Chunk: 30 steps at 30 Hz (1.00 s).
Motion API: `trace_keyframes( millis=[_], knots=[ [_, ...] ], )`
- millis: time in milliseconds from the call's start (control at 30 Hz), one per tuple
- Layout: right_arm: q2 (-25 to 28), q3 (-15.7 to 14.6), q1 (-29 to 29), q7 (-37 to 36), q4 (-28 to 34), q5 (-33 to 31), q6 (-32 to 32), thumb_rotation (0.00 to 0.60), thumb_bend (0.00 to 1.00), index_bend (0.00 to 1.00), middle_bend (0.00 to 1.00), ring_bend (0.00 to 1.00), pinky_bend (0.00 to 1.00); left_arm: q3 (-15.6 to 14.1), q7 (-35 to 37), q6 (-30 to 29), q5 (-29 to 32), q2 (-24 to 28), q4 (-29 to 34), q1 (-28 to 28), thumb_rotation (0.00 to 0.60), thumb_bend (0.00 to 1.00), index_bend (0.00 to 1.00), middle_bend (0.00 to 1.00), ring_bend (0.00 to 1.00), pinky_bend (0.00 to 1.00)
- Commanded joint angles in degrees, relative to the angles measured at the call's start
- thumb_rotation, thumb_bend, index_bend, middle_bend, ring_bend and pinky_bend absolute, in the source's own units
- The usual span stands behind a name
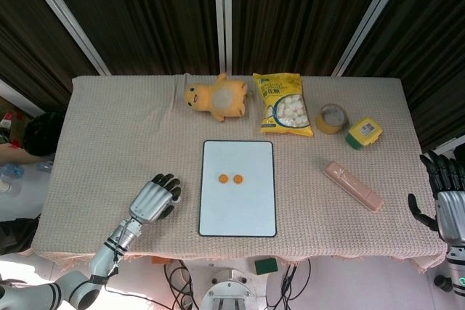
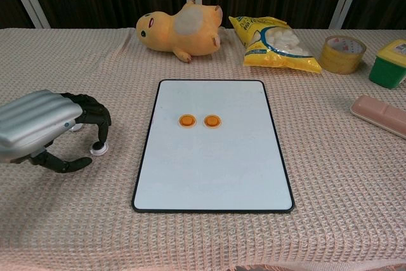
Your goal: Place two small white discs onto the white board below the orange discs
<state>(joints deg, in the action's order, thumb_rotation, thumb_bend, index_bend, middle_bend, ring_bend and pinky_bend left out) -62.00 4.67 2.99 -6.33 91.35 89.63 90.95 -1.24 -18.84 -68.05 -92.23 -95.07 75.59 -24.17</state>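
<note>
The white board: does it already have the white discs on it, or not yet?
Not yet. The white board carries only two orange discs. One white disc lies on the tablecloth under the left hand's fingertips.

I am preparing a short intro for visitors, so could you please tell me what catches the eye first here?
The white board at the table's centre, with two orange discs side by side on it. Behind it lies a yellow plush toy, and left of the board the left hand rests fingertips-down over a small white disc.
</note>
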Motion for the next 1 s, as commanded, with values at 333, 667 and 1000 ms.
trace_keyframes(
  millis=[333, 667, 1000],
  knots=[
    [-0.1, 0.0, 0.4, 0.4, 0.2, -0.2, -1.0, 0.600, 0.42, 0.00, 0.00, 0.00, 0.00, 0.2, -0.7, -0.5, 0.5, 0.0, -0.2, -0.2, 0.579, 0.27, 0.45, 0.28, 0.20, 0.29],
    [0.0, -0.1, 0.6, -0.2, -0.3, -0.8, -2.0, 0.600, 0.42, 0.00, 0.00, 0.00, 0.00, -0.1, -1.3, 0.1, 1.2, -0.6, -0.6, -0.4, 0.579, 0.27, 0.45, 0.28, 0.20, 0.29],
    [-0.1, -0.1, 0.6, -0.6, -0.5, -1.2, -2.3, 0.600, 0.42, 0.00, 0.00, 0.00, 0.00, 0.0, -2.5, 0.8, 2.0, -1.0, -0.9, -0.7, 0.575, 0.28, 0.45, 0.28, 0.18, 0.28]
  ],
)
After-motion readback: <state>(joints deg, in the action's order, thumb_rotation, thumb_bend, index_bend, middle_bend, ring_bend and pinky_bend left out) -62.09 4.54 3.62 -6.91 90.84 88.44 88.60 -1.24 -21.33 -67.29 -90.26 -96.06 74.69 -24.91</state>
